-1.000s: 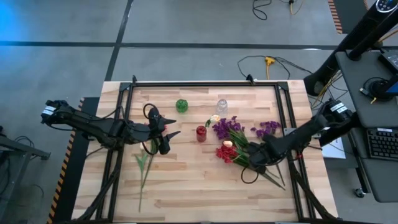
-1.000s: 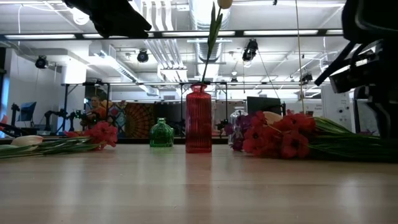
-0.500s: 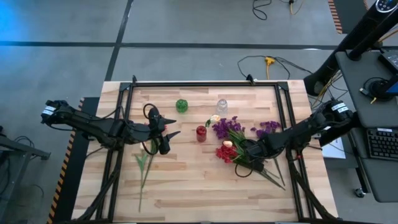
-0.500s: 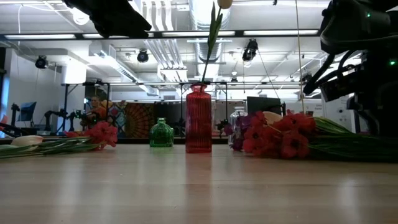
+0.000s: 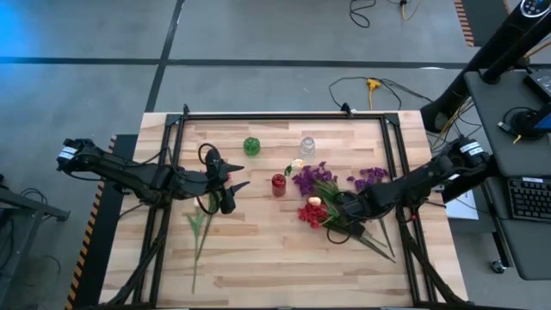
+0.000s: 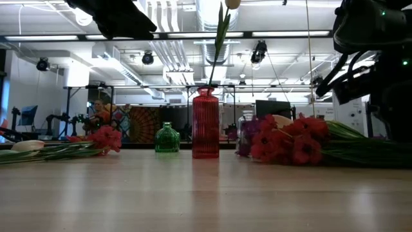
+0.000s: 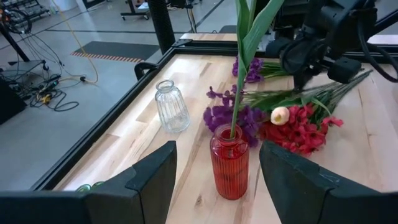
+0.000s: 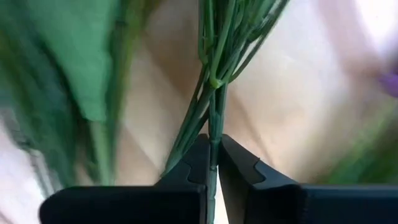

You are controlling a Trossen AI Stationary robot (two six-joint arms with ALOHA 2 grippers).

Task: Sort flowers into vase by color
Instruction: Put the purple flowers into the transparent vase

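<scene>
A red vase (image 5: 278, 184) stands mid-table with a cream-yellow flower (image 7: 239, 93) stuck in its neck. A green vase (image 5: 251, 145) and a clear vase (image 5: 307, 146) stand farther back. Purple flowers (image 5: 310, 178), red flowers (image 5: 312, 212) and a cream bud (image 5: 315, 200) lie in a pile right of the red vase. My right gripper (image 5: 337, 209) points down into that pile and is shut on a stem. My left gripper (image 5: 239, 183) hangs open above the table, left of the red vase. More flowers (image 5: 200, 228) lie on the table's left part. My right gripper pinches one thin green stem (image 8: 213, 134) between its two fingertips (image 8: 200, 163). It comes from above, pointing down, with the fingers across the stem. The stem lies among the other stems of the pile on the table.
A black frame (image 5: 284, 118) runs around the tabletop. The near half of the table (image 5: 275, 267) is mostly bare wood. In the low view the red blossoms (image 6: 290, 145) lie right of the red vase (image 6: 206, 124), and other red blossoms (image 6: 103, 138) lie to its left.
My right gripper has swung a little toward the table's left over the pile of flowers and has rolled slightly at the wrist.
</scene>
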